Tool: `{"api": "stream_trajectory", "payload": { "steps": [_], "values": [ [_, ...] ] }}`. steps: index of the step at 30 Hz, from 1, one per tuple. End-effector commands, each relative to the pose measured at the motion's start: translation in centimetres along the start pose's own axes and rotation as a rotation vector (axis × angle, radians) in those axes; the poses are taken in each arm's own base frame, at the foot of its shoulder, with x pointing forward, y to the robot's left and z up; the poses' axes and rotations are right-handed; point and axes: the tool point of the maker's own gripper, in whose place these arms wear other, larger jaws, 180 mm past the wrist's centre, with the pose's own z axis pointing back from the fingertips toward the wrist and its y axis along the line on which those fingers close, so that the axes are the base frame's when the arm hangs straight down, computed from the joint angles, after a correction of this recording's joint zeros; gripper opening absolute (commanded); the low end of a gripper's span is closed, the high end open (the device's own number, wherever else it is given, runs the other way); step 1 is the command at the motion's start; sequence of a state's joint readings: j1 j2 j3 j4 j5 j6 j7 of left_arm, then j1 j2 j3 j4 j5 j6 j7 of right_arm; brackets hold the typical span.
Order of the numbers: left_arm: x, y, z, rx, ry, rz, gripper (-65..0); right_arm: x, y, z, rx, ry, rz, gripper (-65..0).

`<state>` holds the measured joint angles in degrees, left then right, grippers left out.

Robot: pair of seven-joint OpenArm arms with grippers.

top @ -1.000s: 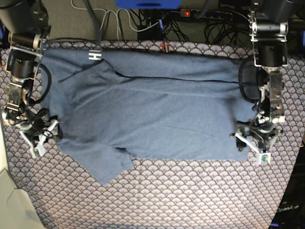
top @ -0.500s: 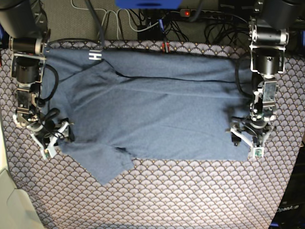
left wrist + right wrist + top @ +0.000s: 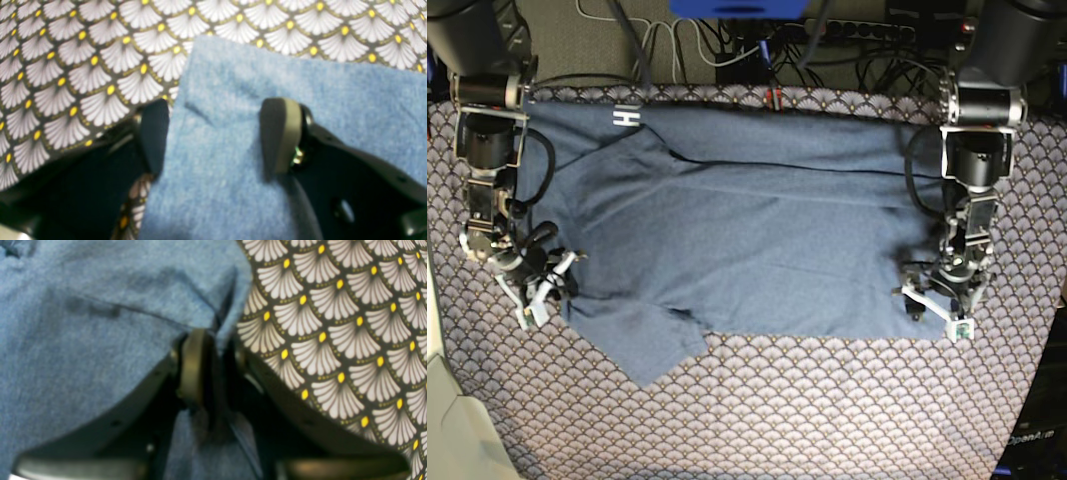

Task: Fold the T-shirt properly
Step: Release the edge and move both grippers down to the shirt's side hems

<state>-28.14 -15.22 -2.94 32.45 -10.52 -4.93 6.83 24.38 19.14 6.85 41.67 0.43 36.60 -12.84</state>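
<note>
Two tools sit at opposite lower corners of the T-shirt (image 3: 737, 230), which lies spread flat on the surface (image 3: 827, 410) with its fan-scale patterned cover. Compared with a second ago, the right arm has slid inward along the cloth: the right tool (image 3: 537, 285) has moved from beside the sleeve edge onto it, and the left tool (image 3: 939, 305) has come down at the hem corner. The right tool, spread wide a moment earlier, now pinches a raised ridge of the T-shirt's edge between its pads (image 3: 193, 366), as the right wrist view shows. The left tool (image 3: 213, 133) stands released with its jaws apart, one finger on the blue cloth, the other at the cloth's edge over the patterned cover. A white letter "H" (image 3: 627, 117) shows near the shirt's top corner on the base view's left. The garment's own position looks unchanged.
</note>
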Motion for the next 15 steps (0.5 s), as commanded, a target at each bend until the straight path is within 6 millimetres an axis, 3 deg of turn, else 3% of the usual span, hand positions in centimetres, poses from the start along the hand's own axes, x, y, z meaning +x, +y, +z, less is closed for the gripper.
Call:
{"api": "stream_trajectory", "payload": {
  "steps": [1, 6, 10, 15],
  "values": [
    [2.9, 0.1, -0.2, -0.002, -0.055, -0.003, -22.1, 1.6, -0.8, 0.3, -0.01, -0.026, 0.013, -56.2],
    [3.6, 0.0, -0.3, -0.003, -0.066, 0.002, -22.1, 1.6, -0.8, 0.3, -0.01, -0.026, 0.013, -56.5],
    [5.2, 0.1, -0.1, -0.001, -0.106, -0.004, -22.1, 1.6, -0.8, 0.3, -0.01, -0.026, 0.013, -56.7],
    [5.9, 0.3, -0.2, 0.004, -0.117, 0.001, -22.1, 1.5, -0.7, 0.3, -0.009, -0.024, 0.013, -65.0]
  ]
}}
